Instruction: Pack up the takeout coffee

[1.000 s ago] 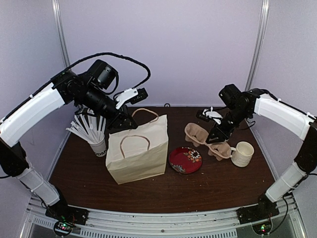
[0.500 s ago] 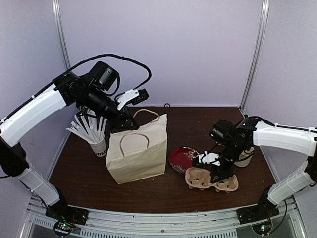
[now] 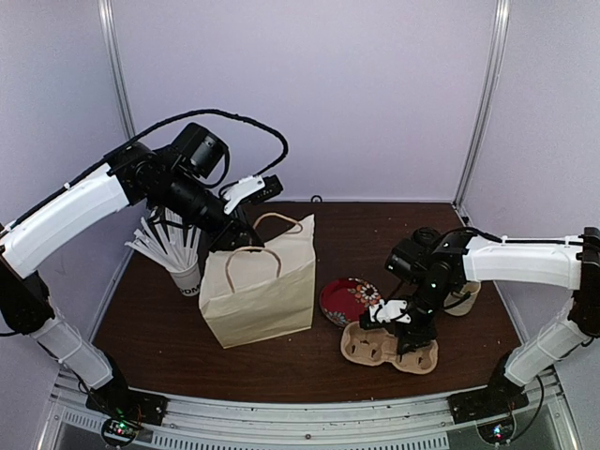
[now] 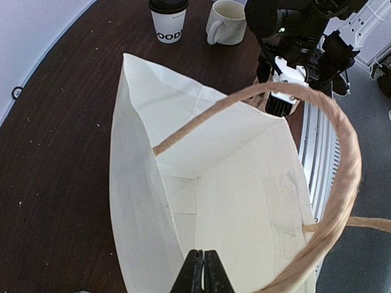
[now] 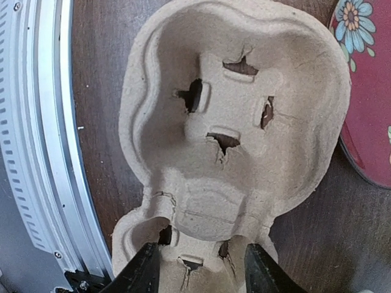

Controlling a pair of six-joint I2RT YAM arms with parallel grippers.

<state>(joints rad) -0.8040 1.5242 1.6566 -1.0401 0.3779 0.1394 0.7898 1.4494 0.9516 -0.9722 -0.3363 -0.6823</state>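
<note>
Seen from the left wrist: white paper cup (image 4: 168, 27) upright on the dark worktop (image 4: 61, 152), black lid (image 4: 168, 5) on top, dark letters near the base. Just beside it, a cream mug (image 4: 227, 21). Both outside the paper bag (image 4: 232, 201), past its far end. The cup's lid shows behind the right arm in the top view.

Upright on the left half of the worktop: the bag, mouth open, 2 rope handles up. Just left of it, another paper cup (image 3: 187, 277) full of white sticks.

Shut tight, the left jaws, tips pressed together, high up by the back rim of the open bag. Cannot tell about any paper or rope pinched between them.

Partly open, the right jaws, pointing down, 1 finger (image 5: 143, 271) on each side of the middle ridge of the brown cup tray (image 5: 232, 122). Cannot tell about the fingers touching that ridge. Nothing lifted: tray flat on the worktop, close to the front rail, its 2 cup holes bare. Just beside the tray, a red plate (image 3: 339, 302) with flowers on it.
</note>
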